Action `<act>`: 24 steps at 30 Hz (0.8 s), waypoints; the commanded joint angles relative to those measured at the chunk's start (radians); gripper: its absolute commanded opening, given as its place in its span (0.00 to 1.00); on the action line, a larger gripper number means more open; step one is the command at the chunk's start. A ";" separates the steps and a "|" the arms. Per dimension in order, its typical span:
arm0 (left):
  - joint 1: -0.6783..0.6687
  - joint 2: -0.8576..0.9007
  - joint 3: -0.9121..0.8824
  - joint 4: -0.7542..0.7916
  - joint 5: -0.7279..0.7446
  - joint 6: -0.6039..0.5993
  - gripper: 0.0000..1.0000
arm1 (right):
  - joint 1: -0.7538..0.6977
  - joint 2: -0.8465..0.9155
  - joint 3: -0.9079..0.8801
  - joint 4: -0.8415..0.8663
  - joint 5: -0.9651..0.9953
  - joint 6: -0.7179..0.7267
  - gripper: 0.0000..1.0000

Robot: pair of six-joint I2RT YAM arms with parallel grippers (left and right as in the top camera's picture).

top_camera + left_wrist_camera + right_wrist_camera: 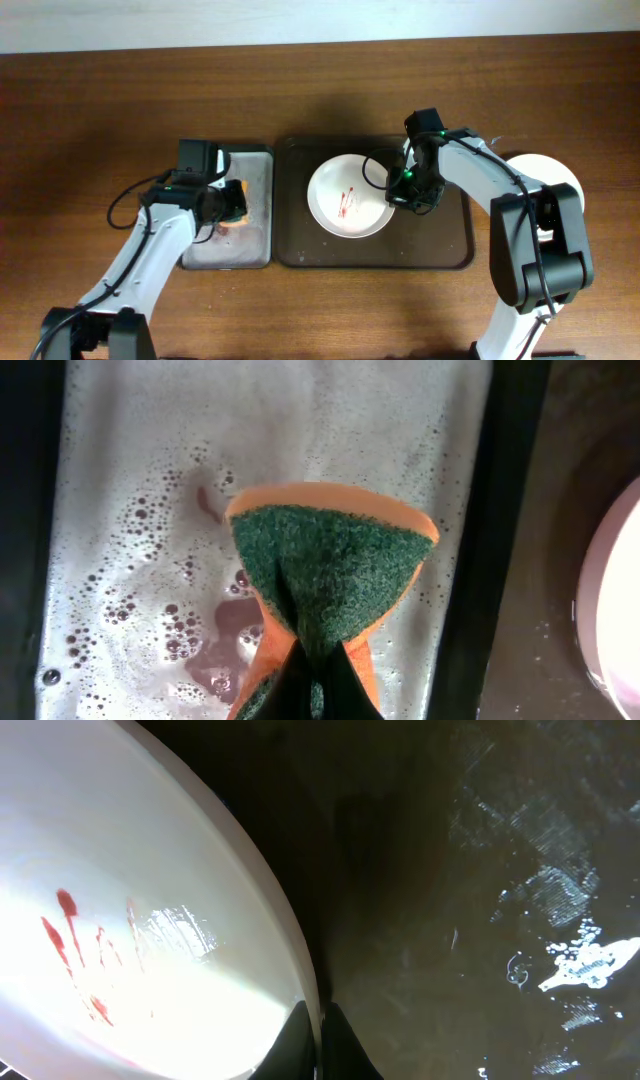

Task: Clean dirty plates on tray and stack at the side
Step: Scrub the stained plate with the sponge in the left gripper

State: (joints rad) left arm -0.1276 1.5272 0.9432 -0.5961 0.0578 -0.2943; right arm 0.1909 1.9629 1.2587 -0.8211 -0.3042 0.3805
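A: Big dark brown rectangular tray (455,245) in the middle of the wooden bench (100,100). On it?
B: One round shallow whitish plate (345,195), red sauce streaks inside, sitting a bit left of the tray's centre.
A: Right fingers (345,1055)?
B: Closed on that plate's rim, on the edge facing the tray's right side. Wet patches on the tray floor just beside.
A: Left fingers (305,695)?
B: Clamped on an orange sponge with a green scouring face (325,575). Folded by the squeeze, green side bulging out.
A: Where, relative to the tray?
B: Just off the tray's left edge, over a smaller grey-bottomed tray (255,165) right alongside. Touching it or not, can't tell. Foamy water in there, reddish tint near the sponge.
A: Sponge touching the foam?
B: Can't tell from the wrist view.
A: Anything else?
B: Second round white plate (545,170) on the bench off the tray's right side, partly hidden behind the right arm. Clean or dirty, can't tell.
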 commanded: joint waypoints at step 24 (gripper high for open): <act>-0.307 0.356 0.048 0.519 0.722 -0.313 0.00 | 0.122 0.009 -0.004 -0.027 0.028 -0.040 0.04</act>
State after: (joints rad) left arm -0.4065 1.8385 0.9764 -0.1074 0.6926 -0.5762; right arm 0.3077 1.9629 1.2587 -0.8482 -0.3008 0.3374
